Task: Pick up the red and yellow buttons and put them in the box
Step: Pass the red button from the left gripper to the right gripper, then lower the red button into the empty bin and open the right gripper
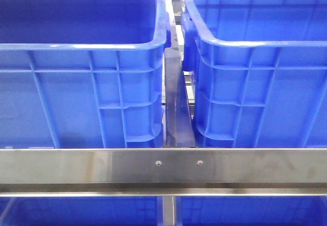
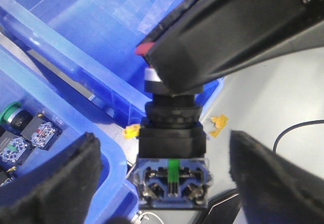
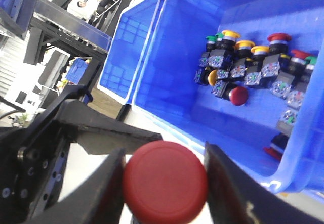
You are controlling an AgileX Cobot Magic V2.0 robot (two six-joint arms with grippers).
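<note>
My right gripper [image 3: 164,183] is shut on a red button [image 3: 165,181], pinching its round cap from both sides. The left wrist view shows that same button [image 2: 172,148] from its back end: black body, blue contact block, a sliver of red cap under the right gripper's black fingers [image 2: 228,32]. My left gripper [image 2: 164,193] is open, its pads standing apart on either side of the contact block. Yellow buttons [image 3: 245,44] lie among several others in a blue crate [image 3: 167,82]. Neither gripper shows in the front view.
A second, empty blue crate [image 3: 124,47] stands beside the filled one. The front view holds two blue crates [image 1: 82,47] [image 1: 255,42] behind a steel rail [image 1: 163,165]. Yellow scraps [image 2: 219,124] lie on the grey table near a black cable [image 2: 298,130].
</note>
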